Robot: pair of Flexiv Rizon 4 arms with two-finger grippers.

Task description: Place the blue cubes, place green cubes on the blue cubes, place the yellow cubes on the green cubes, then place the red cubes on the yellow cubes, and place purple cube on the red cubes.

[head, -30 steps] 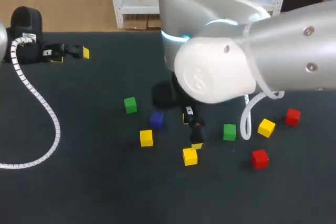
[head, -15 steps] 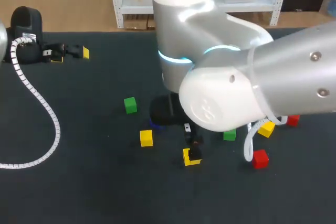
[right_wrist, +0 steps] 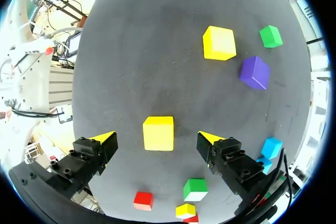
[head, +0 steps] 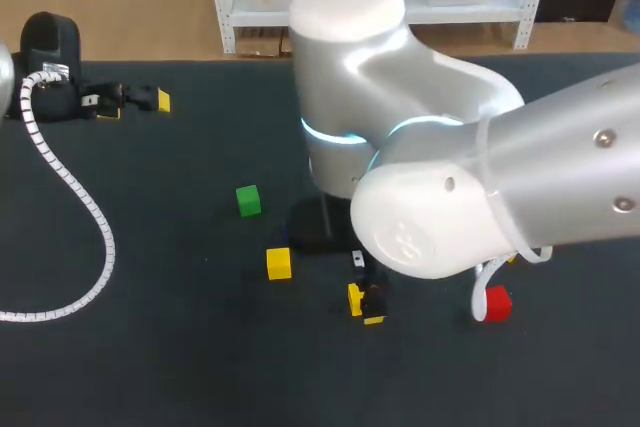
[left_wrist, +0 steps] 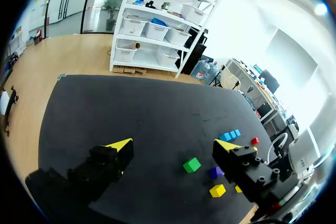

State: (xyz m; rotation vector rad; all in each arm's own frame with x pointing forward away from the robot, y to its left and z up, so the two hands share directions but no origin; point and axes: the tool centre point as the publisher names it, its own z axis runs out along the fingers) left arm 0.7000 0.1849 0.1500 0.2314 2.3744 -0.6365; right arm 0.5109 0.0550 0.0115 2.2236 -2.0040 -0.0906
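In the right wrist view a yellow cube [right_wrist: 158,133] lies on the black table between the spread fingers of my right gripper [right_wrist: 157,139], which is open and does not touch it. Ahead of it lie another yellow cube [right_wrist: 219,42], a purple cube [right_wrist: 255,72], a green cube [right_wrist: 271,35] and blue cubes [right_wrist: 271,147]. From above, the right gripper [head: 368,305] hangs over the yellow cube [head: 354,298]. My left gripper [head: 135,105] rests open at the far left, empty [left_wrist: 173,148].
The head view also shows a yellow cube [head: 279,263], a green cube [head: 248,200] and a red cube [head: 495,302]. My bulky right arm [head: 430,197] hides the table's middle right. A white coiled cable [head: 75,197] trails along the left side.
My right arm swung forward and lowered, bringing its gripper around the near yellow cube. It now hides the purple cube and the cubes at the right. The left arm stayed still.
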